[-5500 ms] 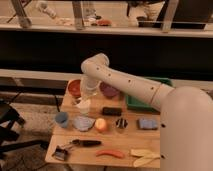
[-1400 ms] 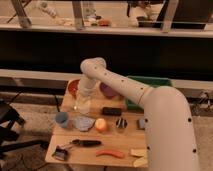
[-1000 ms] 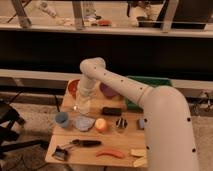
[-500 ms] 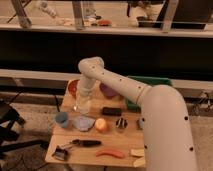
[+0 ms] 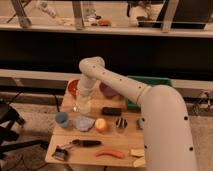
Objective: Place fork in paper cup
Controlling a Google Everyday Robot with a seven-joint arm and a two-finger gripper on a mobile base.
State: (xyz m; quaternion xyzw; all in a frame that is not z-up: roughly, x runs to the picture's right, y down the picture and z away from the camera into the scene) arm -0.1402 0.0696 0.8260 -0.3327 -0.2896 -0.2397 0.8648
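Note:
My gripper (image 5: 82,101) hangs at the end of the white arm, pointing down over the left back part of the wooden table (image 5: 70,136). It is right at a small white paper cup (image 5: 83,107), which stands just below it and is partly covered by it. I cannot make out the fork; it may be hidden by the gripper or the cup. The light-blue cup (image 5: 61,119) stands apart, in front and to the left of the white cup.
A red bowl (image 5: 73,87), a purple bowl (image 5: 107,90) and a green bin (image 5: 148,83) stand at the back. A black block (image 5: 111,111), a blue cloth (image 5: 83,123), an orange fruit (image 5: 101,124), a metal can (image 5: 120,123), a brush (image 5: 75,145) and an orange carrot-like item (image 5: 112,153) lie nearer the front.
The arm's elbow has shifted slightly to the left. The gripper has stayed over the white cup, with almost no movement in the last second.

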